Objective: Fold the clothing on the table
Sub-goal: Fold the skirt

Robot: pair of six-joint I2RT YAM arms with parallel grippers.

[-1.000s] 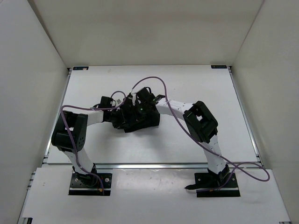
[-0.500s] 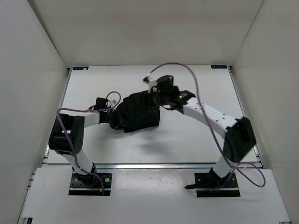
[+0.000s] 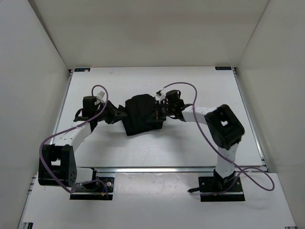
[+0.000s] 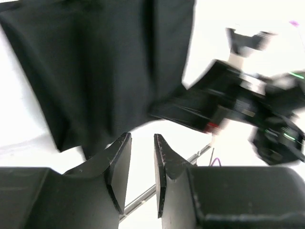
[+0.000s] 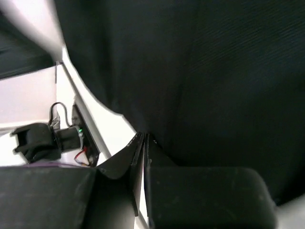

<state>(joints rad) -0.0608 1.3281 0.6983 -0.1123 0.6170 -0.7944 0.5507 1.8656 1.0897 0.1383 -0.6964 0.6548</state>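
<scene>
Black clothing (image 3: 142,114) sits folded smaller at the middle of the counter (image 3: 190,152) now that my right hand (image 3: 159,112) has swung back and closed tight at its right edge, while my left hand (image 3: 113,114), narrowly parted and empty, has retreated leftward, so I judge one fold done.

No text, label, brand, number or sign can be read in any of my three views; the small dark fittings (image 3: 82,69) at the far corners of the table (image 3: 190,143) are too small for me to make out any marking on them
</scene>
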